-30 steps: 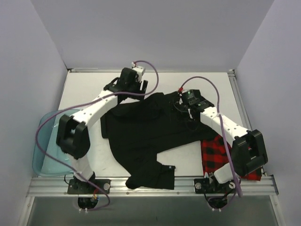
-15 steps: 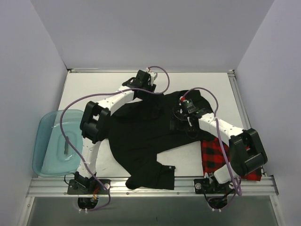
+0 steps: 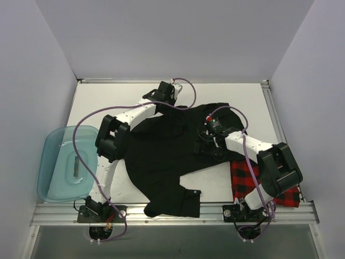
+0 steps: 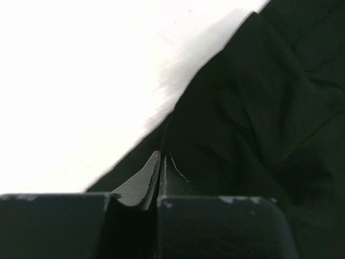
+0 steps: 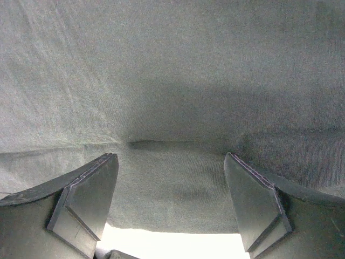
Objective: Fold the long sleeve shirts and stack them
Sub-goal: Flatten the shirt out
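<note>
Teal tub (image 3: 52, 182), contents unclear, black shirt (image 3: 161, 156) spread

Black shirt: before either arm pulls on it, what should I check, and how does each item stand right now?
1. Left gripper closed at the far edge of the black shirt: ok, jaws shut.
2. Cloth caught between those jaws: ok.
3. Right gripper gripping the shirt too: not ok, jaws open over the cloth.
4. Shirt lying flat: not ok, it is rumpled and its near end is bunched.
5. Check shirt clear of the black one: cannot tell, the right arm covers where they meet.
</note>
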### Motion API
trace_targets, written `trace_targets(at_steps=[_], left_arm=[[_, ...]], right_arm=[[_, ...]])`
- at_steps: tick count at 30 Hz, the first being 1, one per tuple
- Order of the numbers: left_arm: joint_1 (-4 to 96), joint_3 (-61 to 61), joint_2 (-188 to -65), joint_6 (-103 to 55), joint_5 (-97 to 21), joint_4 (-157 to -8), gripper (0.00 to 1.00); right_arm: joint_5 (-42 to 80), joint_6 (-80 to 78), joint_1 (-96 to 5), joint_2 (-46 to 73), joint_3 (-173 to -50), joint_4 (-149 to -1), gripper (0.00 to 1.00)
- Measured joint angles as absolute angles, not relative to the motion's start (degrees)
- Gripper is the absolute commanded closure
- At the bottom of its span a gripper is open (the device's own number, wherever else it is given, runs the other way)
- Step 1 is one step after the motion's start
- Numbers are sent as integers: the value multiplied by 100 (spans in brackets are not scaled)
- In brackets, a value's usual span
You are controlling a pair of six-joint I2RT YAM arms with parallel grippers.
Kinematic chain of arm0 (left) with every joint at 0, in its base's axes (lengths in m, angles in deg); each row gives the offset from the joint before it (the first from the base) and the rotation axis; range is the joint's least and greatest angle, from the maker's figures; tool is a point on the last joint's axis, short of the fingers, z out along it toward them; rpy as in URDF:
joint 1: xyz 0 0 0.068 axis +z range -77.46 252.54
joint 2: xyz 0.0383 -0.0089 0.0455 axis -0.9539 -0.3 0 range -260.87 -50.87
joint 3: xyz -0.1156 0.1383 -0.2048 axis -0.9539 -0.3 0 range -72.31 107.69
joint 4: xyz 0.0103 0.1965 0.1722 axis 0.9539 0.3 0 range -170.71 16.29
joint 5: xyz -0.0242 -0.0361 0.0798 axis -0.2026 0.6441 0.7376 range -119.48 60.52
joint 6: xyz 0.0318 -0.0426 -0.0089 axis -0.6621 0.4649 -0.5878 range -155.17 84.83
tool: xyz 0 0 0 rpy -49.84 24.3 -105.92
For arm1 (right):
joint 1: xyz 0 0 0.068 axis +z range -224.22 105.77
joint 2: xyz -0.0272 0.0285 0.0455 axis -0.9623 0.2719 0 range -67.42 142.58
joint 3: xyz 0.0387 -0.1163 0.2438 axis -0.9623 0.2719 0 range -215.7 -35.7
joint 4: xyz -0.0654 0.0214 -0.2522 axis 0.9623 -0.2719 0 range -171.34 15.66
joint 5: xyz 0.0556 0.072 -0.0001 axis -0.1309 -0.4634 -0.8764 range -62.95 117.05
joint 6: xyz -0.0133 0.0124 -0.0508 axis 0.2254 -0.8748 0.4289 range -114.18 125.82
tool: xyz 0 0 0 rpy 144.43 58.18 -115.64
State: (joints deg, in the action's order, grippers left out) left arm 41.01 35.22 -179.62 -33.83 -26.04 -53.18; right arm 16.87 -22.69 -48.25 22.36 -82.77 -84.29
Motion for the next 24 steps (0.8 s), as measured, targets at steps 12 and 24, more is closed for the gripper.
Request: trace_targets(at_steps=[12, 24], left_arm=[[4108, 3596, -18006, -5800, 802, -7895, 99], [4600, 6560, -19140, -6200, 2329, -8015, 88]], right_arm=[[1650, -2551, -4829, 2207, -8175, -8230, 20], [1617, -2575, -4790, 2087, -8030, -8049, 20]])
